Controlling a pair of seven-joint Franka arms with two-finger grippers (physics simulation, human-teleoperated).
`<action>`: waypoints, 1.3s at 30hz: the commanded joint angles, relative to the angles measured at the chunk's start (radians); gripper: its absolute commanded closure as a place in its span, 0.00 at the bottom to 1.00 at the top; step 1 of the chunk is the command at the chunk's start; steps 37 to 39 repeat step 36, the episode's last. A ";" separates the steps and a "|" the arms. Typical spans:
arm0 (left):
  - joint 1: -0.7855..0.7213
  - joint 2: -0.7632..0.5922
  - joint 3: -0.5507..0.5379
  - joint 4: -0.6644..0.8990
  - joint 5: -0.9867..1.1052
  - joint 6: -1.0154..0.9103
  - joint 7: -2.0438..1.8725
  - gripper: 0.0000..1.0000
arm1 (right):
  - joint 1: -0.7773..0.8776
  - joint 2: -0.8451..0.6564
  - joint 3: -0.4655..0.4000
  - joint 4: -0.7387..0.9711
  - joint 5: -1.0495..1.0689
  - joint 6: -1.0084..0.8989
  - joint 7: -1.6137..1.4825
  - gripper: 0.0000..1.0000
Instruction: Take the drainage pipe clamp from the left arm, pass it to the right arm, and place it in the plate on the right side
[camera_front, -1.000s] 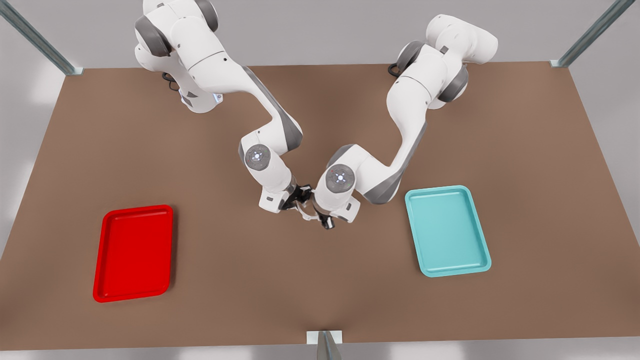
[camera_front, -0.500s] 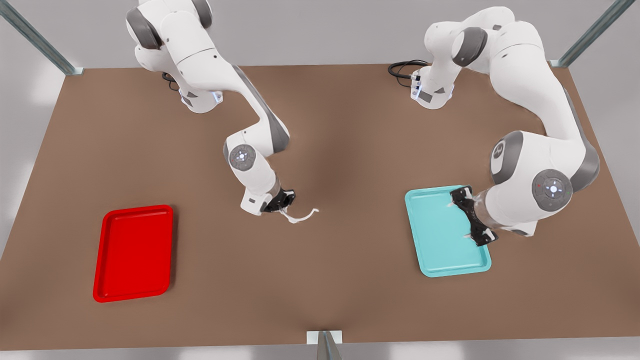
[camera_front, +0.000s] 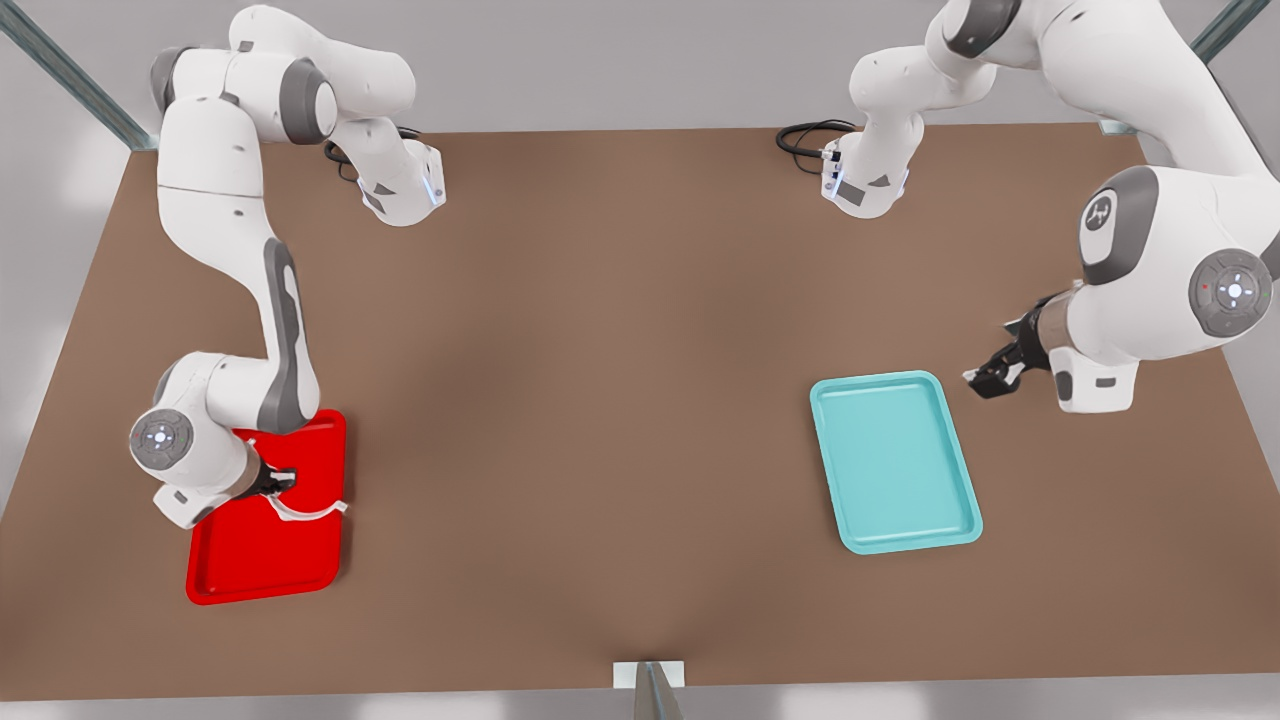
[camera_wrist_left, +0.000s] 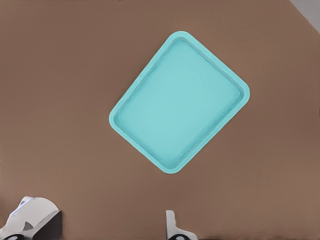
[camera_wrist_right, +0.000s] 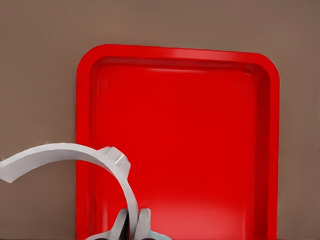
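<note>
1. One drainage pipe clamp (camera_front: 310, 512) hangs over the plate (camera_front: 265, 560), lower left of the front view, pinched at one end by the right gripper (camera_front: 281, 484).
2. Left gripper (camera_front: 990, 378), fingers spread and empty, hovers beside the teal tray (camera_front: 893, 462) at right, above the table (camera_front: 620, 400).

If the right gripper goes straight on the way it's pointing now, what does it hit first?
Most likely the plate. The right gripper, shut on the drainage pipe clamp, points down at its floor in the right wrist view. The clamp would probably touch first; height above the plate is unclear.
</note>
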 joint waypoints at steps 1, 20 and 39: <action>0.002 -0.001 -0.002 0.001 -0.003 -0.014 0.956 0.00 | -0.003 0.012 0.000 0.001 -0.079 0.019 -0.386 0.79; 0.010 -0.001 -0.002 -0.001 0.000 -0.016 0.956 0.00 | -0.037 0.009 0.027 0.098 -0.004 -0.082 -0.449 0.00; 0.011 0.002 -0.002 -0.001 0.002 -0.017 0.956 0.00 | 0.154 -0.533 0.040 0.112 0.074 -0.742 0.410 0.00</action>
